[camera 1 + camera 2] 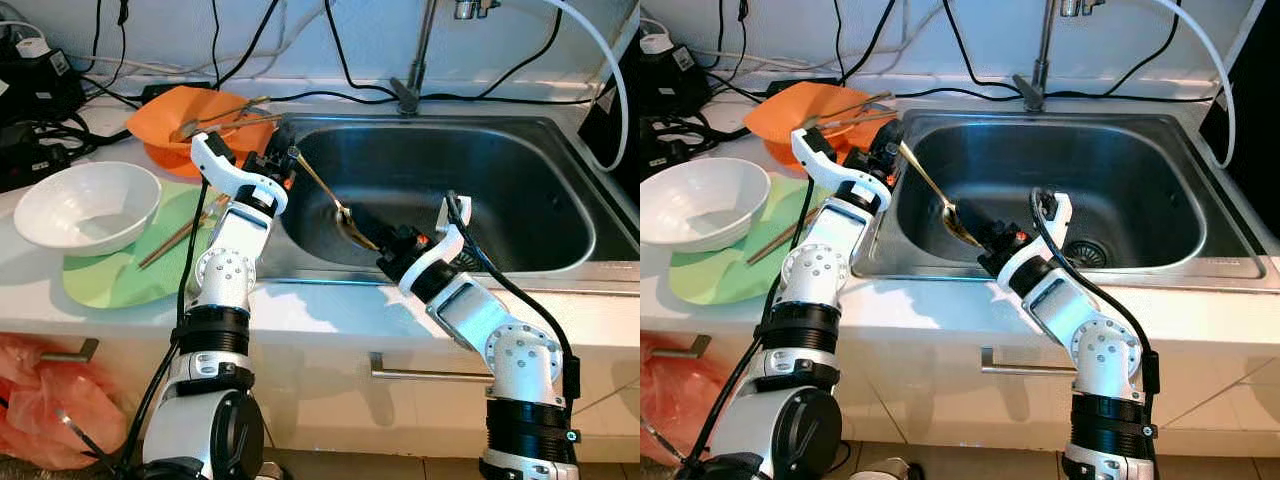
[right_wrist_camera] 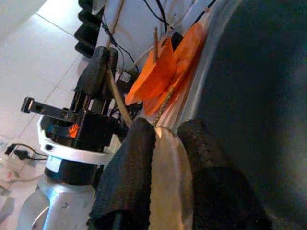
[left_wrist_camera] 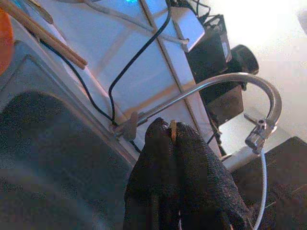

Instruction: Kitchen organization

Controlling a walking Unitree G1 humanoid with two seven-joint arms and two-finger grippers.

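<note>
1. Spoon (image 1: 325, 195) is the whole story right now: it hangs over the left part of the sink (image 1: 520, 170), pinched at both ends, handle tip up at the left gripper (image 1: 281, 166) and bowl end down at the right gripper (image 1: 368, 236).

2. Its long axis slants from the sink's left rim, near the orange bowl (image 1: 175, 125), down and inward toward the near wall of the basin.

3. Left gripper's fingers (image 3: 165, 158) are closed tight on the thin handle tip, which peeks out between them in the left wrist view.

4. Right gripper's fingers (image 2: 129, 167) sit narrow on either side of the pale spoon bowl, clamping it, as the right wrist view shows.

5. Both arms are equally on it, so this reads to me as a handover; whichever lets go, the other carries the spoon along that slanted line.

6. Counter (image 1: 300, 305) to the left holds a white bowl (image 1: 88, 205) on a green plate (image 1: 120, 275), chopsticks (image 1: 180, 235) lying across that plate, and the orange bowl with more utensils resting in it.

7. Room is tight: the tap (image 1: 420, 50) and a tangle of black cables (image 1: 340, 55) sit at the back wall, and a red bag (image 1: 45, 400) hangs below the counter.

8. Risk, as I judge it: a smooth metal spoon held by its very ends could slip if one side releases early.
</note>
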